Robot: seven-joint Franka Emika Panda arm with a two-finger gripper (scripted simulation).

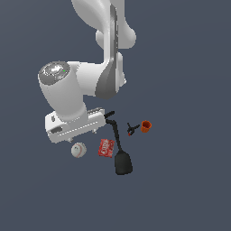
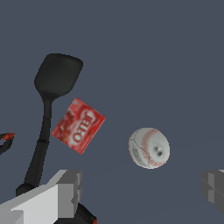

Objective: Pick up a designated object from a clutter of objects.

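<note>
The white baseball (image 2: 149,148) with red stitching lies on the dark floor; in the exterior view it (image 1: 78,150) sits just below the arm's white hand (image 1: 72,126). My gripper (image 2: 140,190) is open and empty, held above the floor. Its two grey fingertips (image 2: 65,192) stand wide apart, and the ball lies between their lines, a little ahead of them. Next to the ball lie the flat red packet (image 2: 78,125) and the black long-handled spatula (image 2: 52,87).
In the exterior view the red packet (image 1: 105,148) and the spatula (image 1: 122,160) lie to the right of the ball. Further right are a black clamp with red tips (image 1: 131,130) and the small orange cup (image 1: 146,126). Another black clamp part (image 1: 109,115) lies by the spatula handle's end.
</note>
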